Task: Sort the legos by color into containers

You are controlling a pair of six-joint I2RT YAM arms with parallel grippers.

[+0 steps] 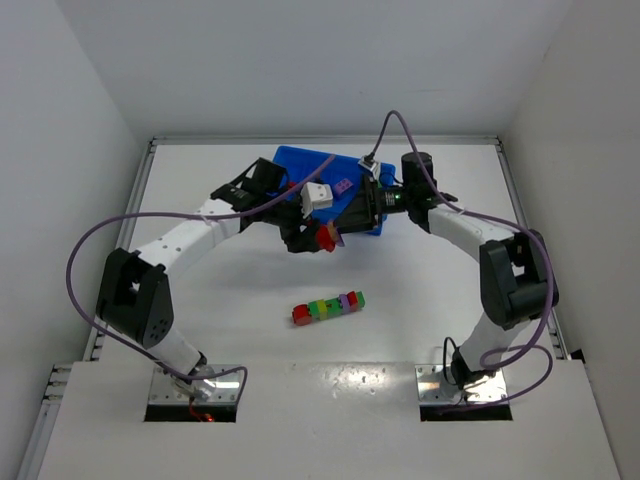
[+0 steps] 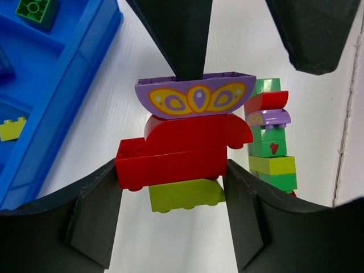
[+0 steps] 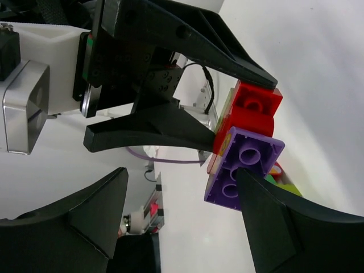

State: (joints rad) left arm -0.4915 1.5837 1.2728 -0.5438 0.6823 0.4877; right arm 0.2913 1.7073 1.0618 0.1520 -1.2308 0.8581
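Observation:
My left gripper (image 2: 172,170) is shut on a short stack of legos: a red brick (image 2: 182,151) between its fingers, a purple curved brick with a yellow pattern (image 2: 196,96) on top and a yellow-green brick (image 2: 185,194) below. The stack hangs above the table just in front of the blue container tray (image 1: 300,160). My right gripper (image 3: 182,176) is open, and its right finger (image 3: 273,227) rests against the purple brick (image 3: 244,165). In the top view the two grippers, left (image 1: 310,238) and right (image 1: 345,225), meet at the stack. A multicoloured strip (image 1: 328,308) lies on the table.
The tray (image 2: 68,85) holds a green brick (image 2: 35,10) and a yellow-green brick (image 2: 12,128) in separate compartments, and a purple brick shows in it from above. The strip (image 2: 272,142) lies nearer to me than the held stack. White walls enclose the table.

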